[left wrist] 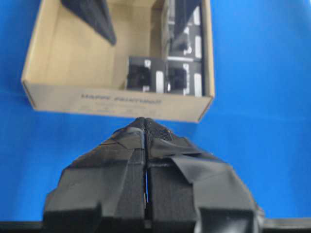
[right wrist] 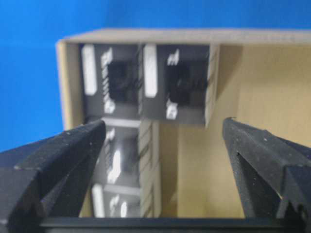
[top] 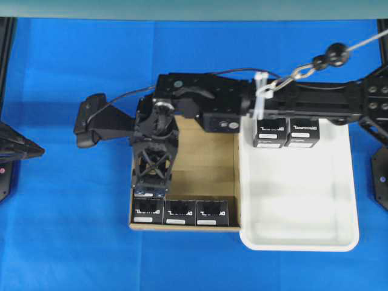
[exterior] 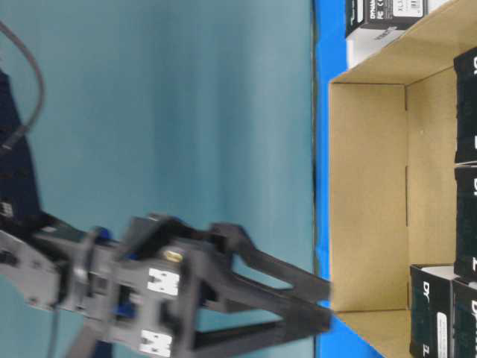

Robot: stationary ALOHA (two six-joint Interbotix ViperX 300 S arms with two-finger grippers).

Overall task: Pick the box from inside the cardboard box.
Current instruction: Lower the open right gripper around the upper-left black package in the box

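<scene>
right pincer point(right wrist: 163, 145): wide open, empty, poised above cardboard box point(top: 203, 159) to straddle a target | box point(top: 148, 211): just beyond its tips, against the wall | left pincer point(left wrist: 146, 127): closed, empty, parked outside

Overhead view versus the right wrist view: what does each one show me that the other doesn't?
Only the overhead view shows the white tray with two black boxes in it, and the arm reaching over the cardboard box. Only the right wrist view shows the right gripper with its jaws wide apart and nothing between them. Both show black boxes packed against one wall inside the cardboard box.
</scene>
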